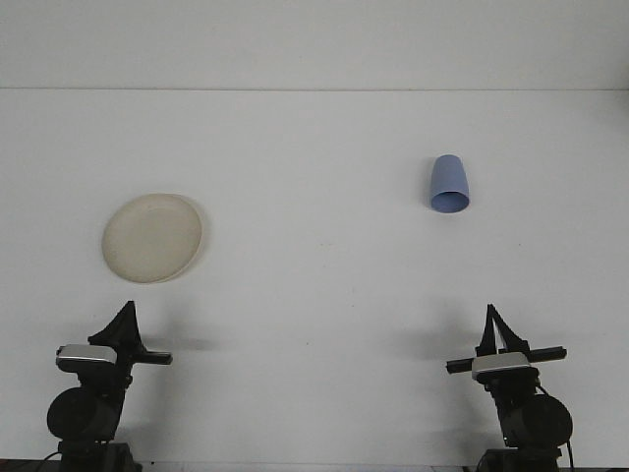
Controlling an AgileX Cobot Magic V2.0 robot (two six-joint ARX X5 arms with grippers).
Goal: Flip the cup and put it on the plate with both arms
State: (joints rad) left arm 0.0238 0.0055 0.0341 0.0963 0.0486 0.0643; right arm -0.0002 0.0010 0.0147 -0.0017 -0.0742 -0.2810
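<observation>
A plain white bench is seen filling most of the view, evenly lit. Beyond the bench's far edge, a bare pale wall is shown.

Surface: white table, plain, matte.
Item 1: cream plate, L side, lying flat on table.
Item 2: blue cup, R side, farther back, lying on its side on table.
Spacing: plate & cup well apart, not touching.
</observation>
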